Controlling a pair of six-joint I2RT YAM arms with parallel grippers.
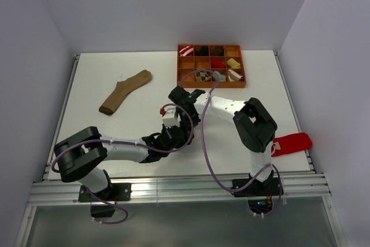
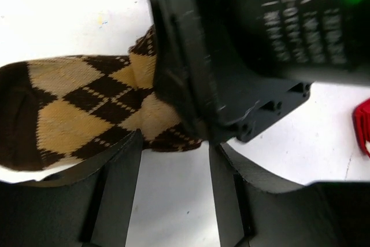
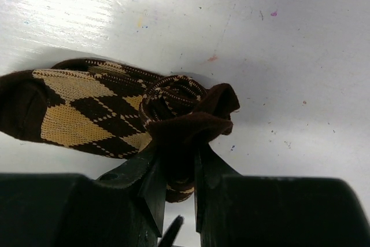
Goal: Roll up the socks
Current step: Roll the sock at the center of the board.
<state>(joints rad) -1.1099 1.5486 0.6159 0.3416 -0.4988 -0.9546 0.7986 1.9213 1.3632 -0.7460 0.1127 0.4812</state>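
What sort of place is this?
Probably a robotics lab bench: a white table boxed in by plain walls, a left arm and right arm bolted to a metal rail, a compartmented tray of socks.

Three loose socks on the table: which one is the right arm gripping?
The brown argyle sock, diamond-patterned, its dark end pinched in the right jaws. The plain tan sock and red sock lie elsewhere, ungripped.

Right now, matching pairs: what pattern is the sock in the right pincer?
The soft knit sock: dark brown and tan argyle diamonds, best in right wrist view.
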